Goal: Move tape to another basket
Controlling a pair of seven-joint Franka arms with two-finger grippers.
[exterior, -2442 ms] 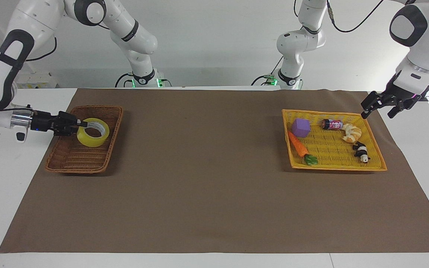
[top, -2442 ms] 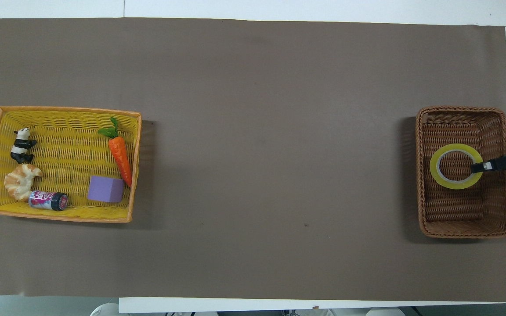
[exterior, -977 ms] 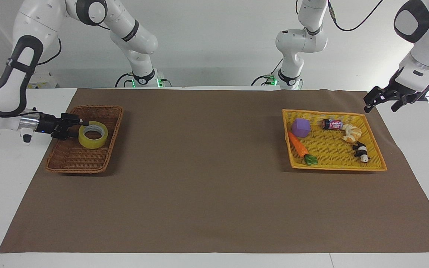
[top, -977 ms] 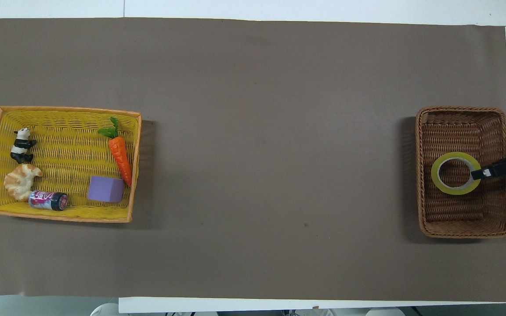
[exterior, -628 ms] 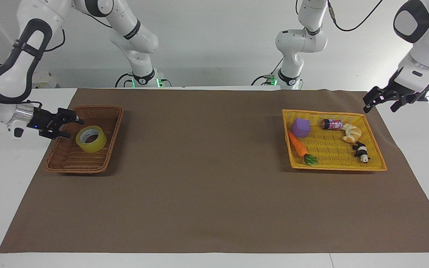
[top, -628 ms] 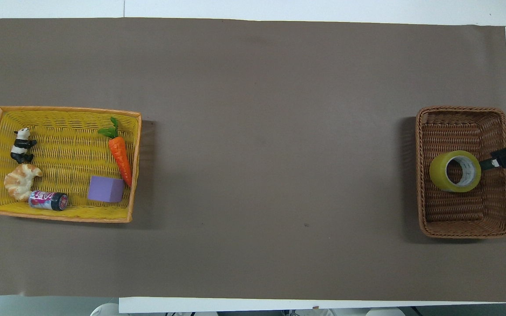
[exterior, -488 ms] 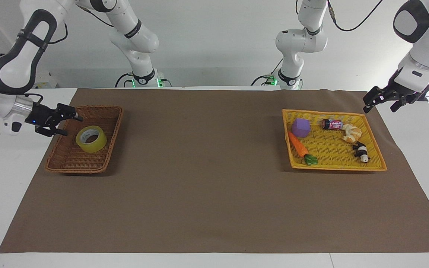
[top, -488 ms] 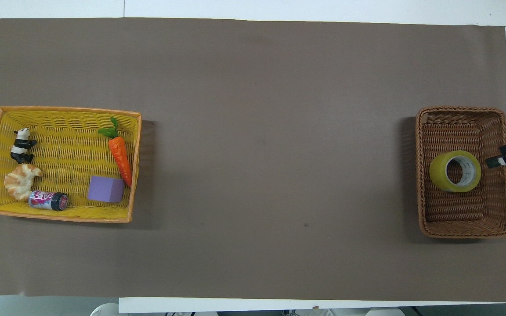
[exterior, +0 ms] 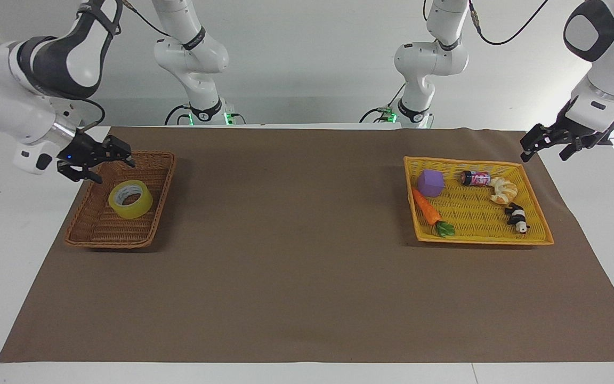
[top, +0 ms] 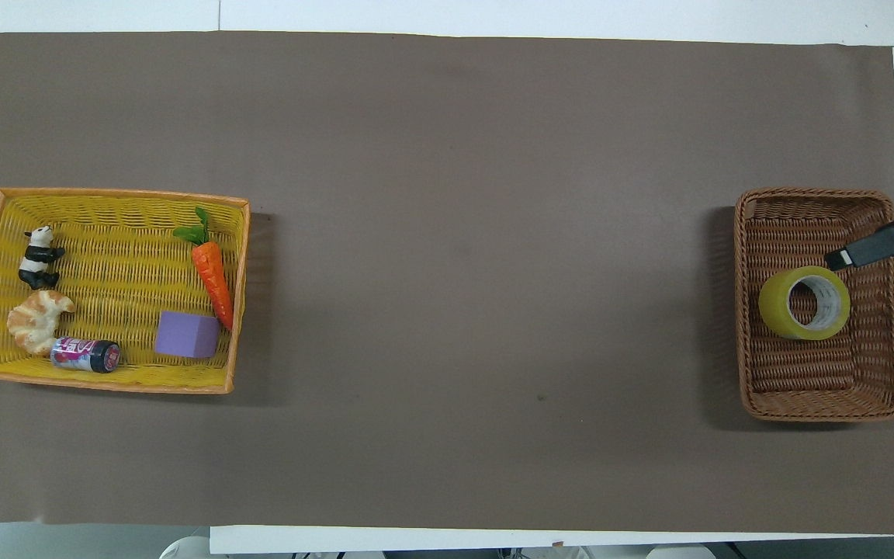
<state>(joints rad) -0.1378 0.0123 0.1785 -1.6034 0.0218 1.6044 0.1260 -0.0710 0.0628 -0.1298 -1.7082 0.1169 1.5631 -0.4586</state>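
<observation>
While you look across the table, you find the tape [exterior: 130, 199] lying tilted inside the brown wicker basket [exterior: 96, 234] at the right arm's end of the brown mat [exterior: 296, 277], with nothing gripping it. Your right gripper [exterior: 110, 166] hangs in the air over the basket's edge nearest the robots and its outer corner, close to the roll but apart from it, and its fingers are spread with nothing between them. From overhead you see one dark finger [top: 874, 247] reaching over the basket rim just beside the roll, with the roll's white core [top: 826, 301] turned toward it.

At the left arm's end of the mat, your left gripper [exterior: 544, 150] waits in the air over the mat's edge, just off the yellow mesh basket [exterior: 540, 226], at its corner nearest the robots. Its fingers are spread too, and it carries nothing. That yellow basket holds a purple cube [exterior: 430, 183], a toy carrot [exterior: 427, 208], a small can [exterior: 475, 178] on its side, a croissant [exterior: 503, 190] and a panda figure [exterior: 516, 217]. The can touches the croissant; the carrot lies just beside the cube.
</observation>
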